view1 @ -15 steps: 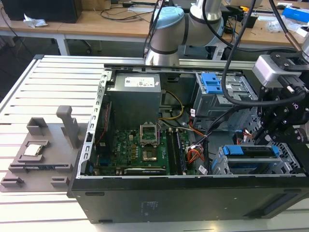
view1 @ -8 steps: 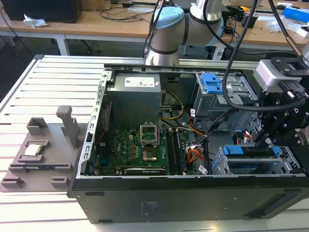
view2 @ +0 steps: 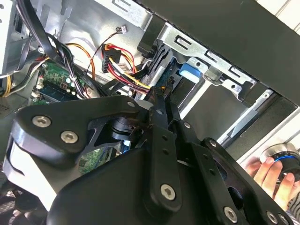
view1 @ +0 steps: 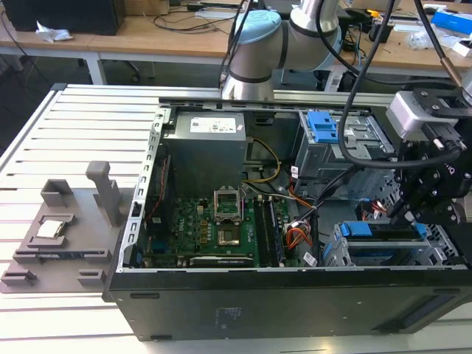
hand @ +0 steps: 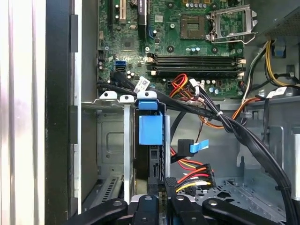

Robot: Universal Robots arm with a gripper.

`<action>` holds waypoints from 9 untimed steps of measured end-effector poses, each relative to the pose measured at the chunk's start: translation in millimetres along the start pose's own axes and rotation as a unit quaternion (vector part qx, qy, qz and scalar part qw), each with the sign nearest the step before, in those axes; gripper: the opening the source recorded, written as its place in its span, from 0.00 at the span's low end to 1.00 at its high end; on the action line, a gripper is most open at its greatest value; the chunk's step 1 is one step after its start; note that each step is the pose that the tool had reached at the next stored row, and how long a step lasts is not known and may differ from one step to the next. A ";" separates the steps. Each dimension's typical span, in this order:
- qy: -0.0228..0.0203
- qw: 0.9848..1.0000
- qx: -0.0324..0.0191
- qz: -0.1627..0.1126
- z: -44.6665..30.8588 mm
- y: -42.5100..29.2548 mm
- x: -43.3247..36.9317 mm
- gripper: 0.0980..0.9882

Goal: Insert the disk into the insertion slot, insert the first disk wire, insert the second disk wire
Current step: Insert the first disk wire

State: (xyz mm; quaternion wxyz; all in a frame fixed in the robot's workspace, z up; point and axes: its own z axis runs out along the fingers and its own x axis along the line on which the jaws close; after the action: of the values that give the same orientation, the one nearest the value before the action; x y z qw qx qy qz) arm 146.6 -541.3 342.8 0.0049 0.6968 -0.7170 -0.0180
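The disk [view1: 383, 237] sits down in the insertion slot [view1: 339, 254], on edge, blue caddy framing it. Its long axis runs along the slot, from the exterior view's left to its right, with a blue tab at each end. In the first wrist view that axis points straight back at the camera: the blue end tab of the disk [hand: 151, 133] stands at the slot's far end, between the slot's silver rails [hand: 126, 145].

And there's the gripper [view1: 404, 215], right over the slot's near end, the end toward the exterior view's right. Its tip [hand: 161, 192] lines up with the disk's edge. The jaws look pressed together in the second wrist view [view2: 160, 99], with nothing seen between them.

Just beside the slot two leads lie loose: a red, yellow and black power plug [hand: 199, 176] and a black plug with a blue pull tab [hand: 190, 147]. Neither is seated, as I judge it.

A person's hand [view2: 269, 173] rests outside the case, well apart from the slot.

Writing? A white label on the power supply [view1: 217, 125] and a white cable tag [hand: 142, 84], both too small to read.
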 end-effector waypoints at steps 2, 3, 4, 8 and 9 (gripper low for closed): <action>0.000 1.000 0.000 0.003 0.4 -0.3 0.1 0.07; 0.000 1.000 0.000 0.003 0.7 -0.8 0.2 0.07; 0.000 1.000 0.000 0.003 0.9 -1.2 0.4 0.07; 0.000 1.000 0.000 0.003 1.7 -1.9 1.5 0.07; 0.000 1.000 0.000 0.003 3.1 -2.1 2.5 0.07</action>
State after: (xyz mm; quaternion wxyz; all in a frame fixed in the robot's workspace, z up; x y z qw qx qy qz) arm 148.5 -543.8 339.5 0.0049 0.6948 -0.7190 -0.0180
